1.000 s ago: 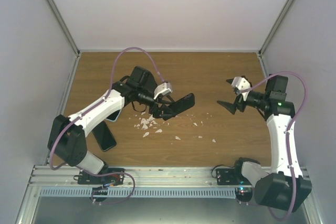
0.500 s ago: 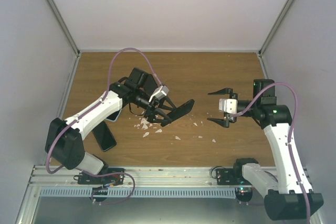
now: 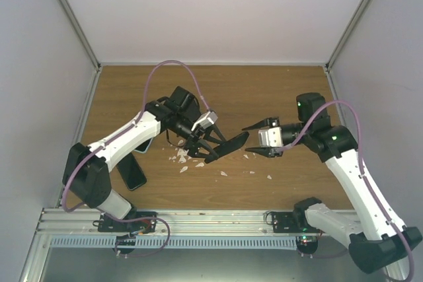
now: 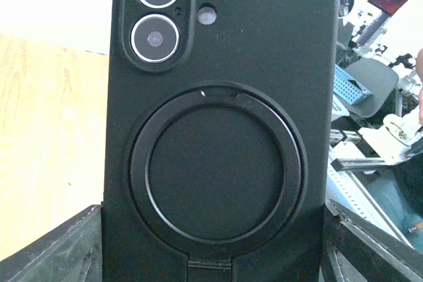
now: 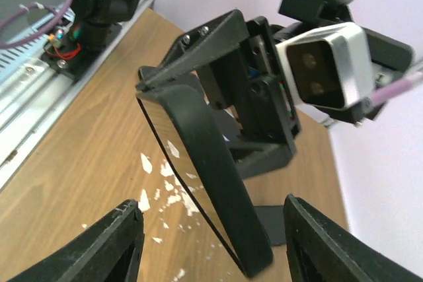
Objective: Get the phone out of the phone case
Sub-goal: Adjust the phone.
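My left gripper (image 3: pixel 206 144) is shut on a black phone case (image 3: pixel 231 143) with the phone inside, and holds it above the table at the centre. In the left wrist view the case's back (image 4: pixel 221 130) fills the frame, with two camera lenses and a round ring. My right gripper (image 3: pixel 254 139) is open, its fingers on either side of the case's free end without touching it. In the right wrist view the case (image 5: pixel 211 183) stands edge-on between my open fingertips (image 5: pixel 122 239), with the phone's edge showing along it.
White flakes (image 3: pixel 185 156) lie scattered on the wooden table under the case. A second dark phone (image 3: pixel 134 173) lies flat at the left beside the left arm. White walls enclose the table on three sides.
My right arm has swung left toward the case, and its open fingers now bracket the case's end. My left gripper has tilted the case a little lower and to the right.
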{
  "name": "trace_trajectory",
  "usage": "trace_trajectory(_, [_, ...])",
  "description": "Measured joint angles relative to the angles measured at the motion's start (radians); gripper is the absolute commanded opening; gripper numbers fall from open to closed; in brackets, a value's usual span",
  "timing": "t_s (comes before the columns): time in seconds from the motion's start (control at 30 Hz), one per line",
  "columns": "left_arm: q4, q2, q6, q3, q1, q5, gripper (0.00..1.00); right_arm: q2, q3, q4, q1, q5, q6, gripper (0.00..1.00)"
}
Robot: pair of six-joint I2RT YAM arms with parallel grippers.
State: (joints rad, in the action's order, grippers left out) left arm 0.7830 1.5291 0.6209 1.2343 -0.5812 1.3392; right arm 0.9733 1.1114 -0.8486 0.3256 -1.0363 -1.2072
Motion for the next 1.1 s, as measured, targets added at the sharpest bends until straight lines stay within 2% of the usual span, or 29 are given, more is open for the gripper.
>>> trace_trajectory(0.13, [0.032,0.018,0.027,0.023,-0.015,0.004,0.35,0.019,0.000,-0.004,0.074,0.047,-0.016,0.39])
trace_trajectory(0.23, [0.058,0.033,0.046,0.028,-0.028,0.007,0.35,0.028,0.000,0.000,0.103,0.071,-0.017,0.12])
trace_trajectory(0.3, [0.088,0.045,0.050,0.028,-0.034,0.025,0.37,0.030,0.000,-0.014,0.114,0.082,-0.022,0.02])
trace_trajectory(0.33, [0.115,0.051,0.048,0.028,-0.028,0.051,0.42,0.026,-0.003,-0.050,0.119,0.085,-0.040,0.01])
trace_trajectory(0.37, [0.135,0.055,0.046,0.029,-0.019,0.075,0.50,0.021,-0.007,-0.065,0.123,0.090,-0.049,0.01])
trace_trajectory(0.5, [0.172,0.071,0.064,0.042,-0.018,0.093,0.97,0.021,-0.006,-0.072,0.126,0.091,-0.047,0.00])
trace_trajectory(0.73, [0.185,0.092,0.072,0.117,-0.021,0.033,0.99,0.035,-0.005,-0.042,0.128,0.121,0.014,0.00])
trace_trajectory(1.1, [0.246,0.119,0.091,0.198,0.067,-0.033,0.99,0.034,-0.016,-0.026,0.128,0.135,0.067,0.00])
